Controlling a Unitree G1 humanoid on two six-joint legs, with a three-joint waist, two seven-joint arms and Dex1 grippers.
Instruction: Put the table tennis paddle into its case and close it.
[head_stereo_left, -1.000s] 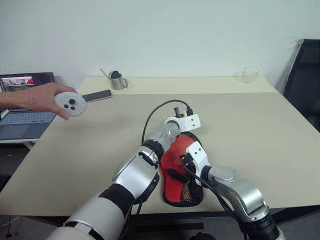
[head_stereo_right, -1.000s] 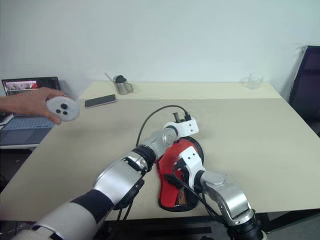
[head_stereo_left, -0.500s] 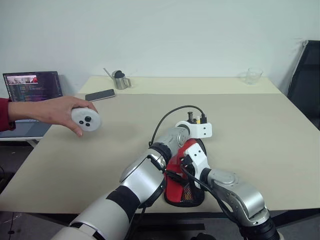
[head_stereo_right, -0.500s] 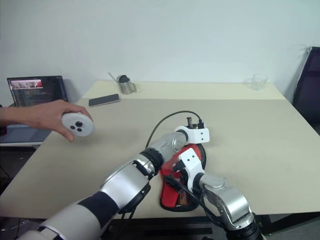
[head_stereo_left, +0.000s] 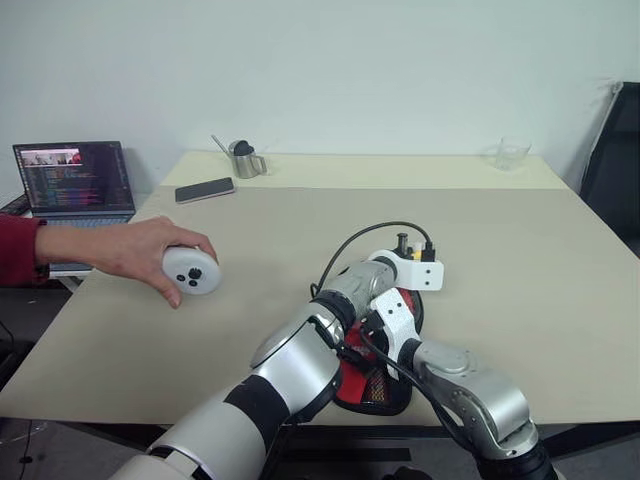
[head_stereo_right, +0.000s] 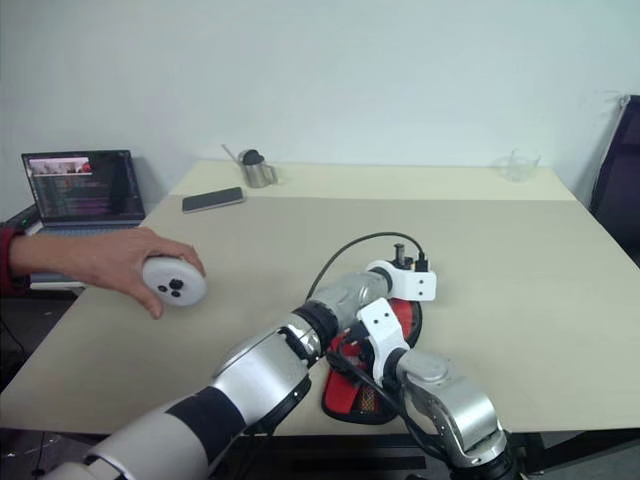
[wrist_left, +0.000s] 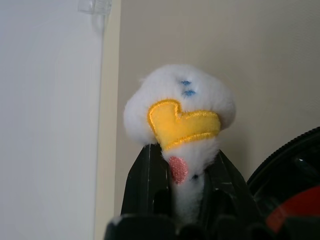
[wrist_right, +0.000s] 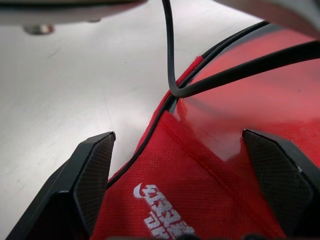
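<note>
Head views showed the case (head_stereo_left: 385, 372) lying red side up at the table's (head_stereo_left: 520, 260) near edge, both arms over it. Left wrist view showed the left gripper (wrist_left: 184, 172) pinching the charm (wrist_left: 181, 112), so a steady pull along the zip seemed advisable. Right wrist view showed the right gripper (wrist_right: 190, 165) spread wide astride the case, well placed to brace it.

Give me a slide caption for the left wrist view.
Left fingers pinch the case's white-yellow charm.

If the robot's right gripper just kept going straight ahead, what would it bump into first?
Probably the case: its red cloth lies right between the open fingers of the right gripper. A black cable crosses just beyond, though how far is unclear.
</note>
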